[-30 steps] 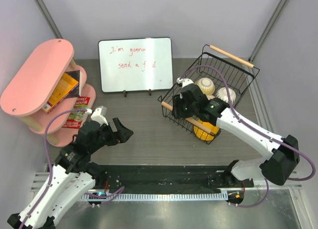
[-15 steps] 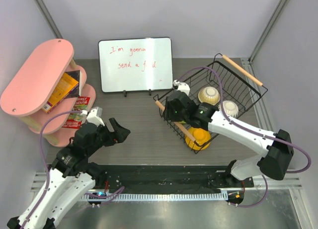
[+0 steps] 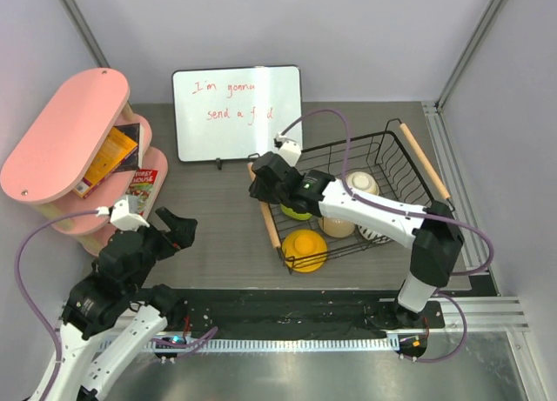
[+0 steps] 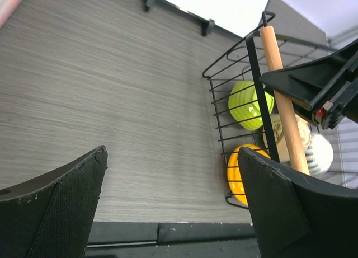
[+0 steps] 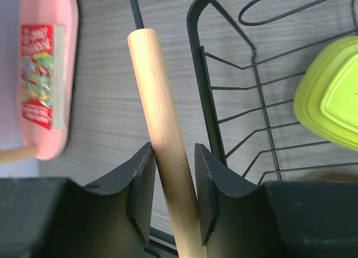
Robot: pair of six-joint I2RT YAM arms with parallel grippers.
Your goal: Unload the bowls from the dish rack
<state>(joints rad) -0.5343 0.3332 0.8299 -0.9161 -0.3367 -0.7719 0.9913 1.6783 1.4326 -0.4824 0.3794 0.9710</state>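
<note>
Okay, rack [image 3: 396, 170]: black wire basket, sitting at 3 o'clock of the table [image 3: 218, 218], turned at an angle, one wooden rod on each short end.
Right gripper [image 3: 264, 185]: closing on the wooden handle [image 3: 268, 217] at the rack's 9 o'clock end; in the wrist view both fingers [image 5: 142, 191] are pressing the rod's sides, rod running lengthwise between them.
Far handle [image 3: 426, 162]: lying at the rack's 3 o'clock end, nothing touching it.
Green bowl [image 3: 296, 212]: lying inside the rack, just beside the gripped handle, partly hiding under the right arm.
Orange bowl [image 3: 305, 249]: sitting in the rack's 7 o'clock corner, against the wire wall.
Tan bowl [image 3: 338, 228]: sitting mid-rack, at 3 o'clock of the orange bowl, just beside it.
Cream bowl [image 3: 362, 183]: sitting toward the rack's 12 o'clock side, arm covering part of it.
Ribbed white bowl [image 3: 376, 235]: peeking out under the right arm at the rack's 5 o'clock edge.
Left gripper [image 3: 177, 230]: hanging wide open over bare table, holding nothing, well apart from the rack, pointing toward 2 o'clock.
Whiteboard [image 3: 237, 112]: standing at 12 o'clock of the table, red handwriting showing.
Pink shelf [image 3: 65, 131]: standing at 10 o'clock, books [image 3: 117, 157] lying on its lower levels.
Unloading: all five bowls sitting in the rack.
</note>
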